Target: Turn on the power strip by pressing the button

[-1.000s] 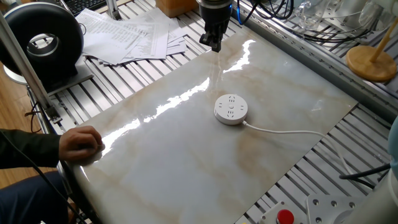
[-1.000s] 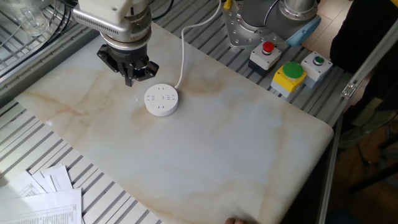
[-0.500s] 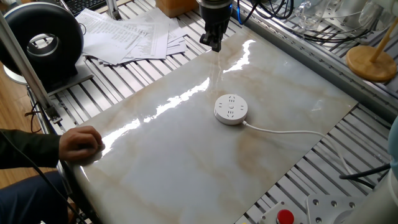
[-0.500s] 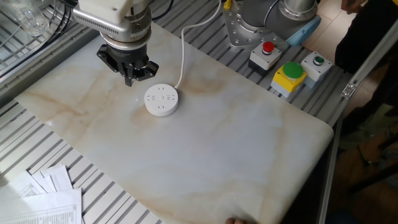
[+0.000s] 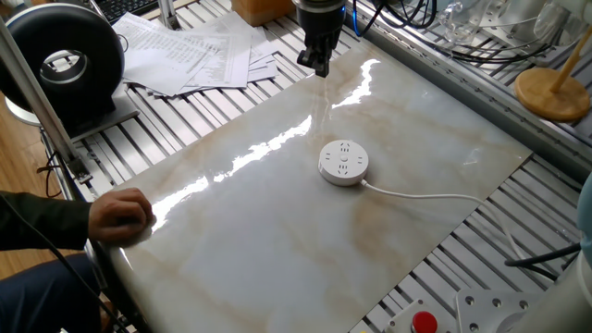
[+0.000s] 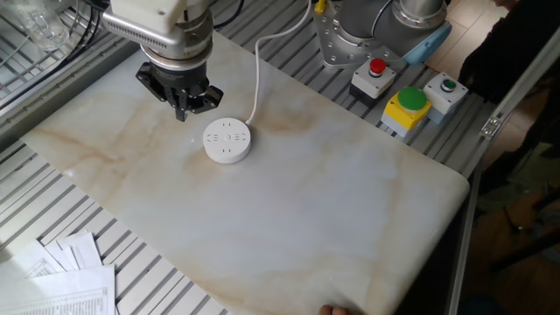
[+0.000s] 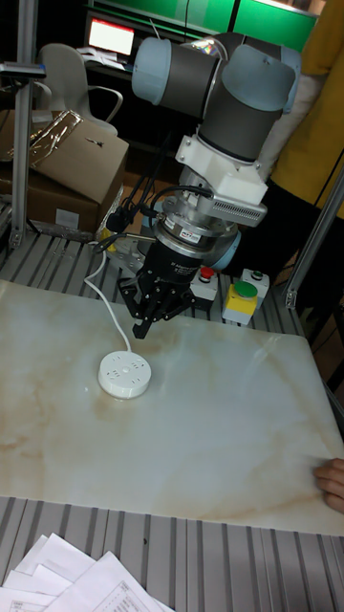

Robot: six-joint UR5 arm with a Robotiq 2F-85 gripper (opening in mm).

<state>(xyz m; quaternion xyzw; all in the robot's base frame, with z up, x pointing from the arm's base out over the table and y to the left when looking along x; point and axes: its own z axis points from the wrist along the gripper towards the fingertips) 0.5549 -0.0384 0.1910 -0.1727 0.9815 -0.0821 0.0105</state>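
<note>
The power strip (image 5: 343, 162) is a small round white puck with grey socket slots, lying flat on the marble slab (image 5: 277, 222); its thin white cord (image 5: 416, 194) trails off toward the slab's edge. It also shows in the other fixed view (image 6: 227, 140) and the tall view (image 7: 125, 374). I can pick out its button at the centre of its top. My gripper (image 5: 319, 65) hangs above the slab, off to one side of the strip and not touching it. In the tall view the gripper (image 7: 142, 327) points down with its dark fingertips closed together on nothing, above and just right of the strip.
A person's hand (image 5: 120, 215) rests on one slab edge. Loose papers (image 5: 199, 51) and a black round device (image 5: 65, 60) lie beyond the slab. Red, yellow-green and green button boxes (image 6: 407, 96) stand by the robot base. A wooden stand (image 5: 553, 92) sits at the right.
</note>
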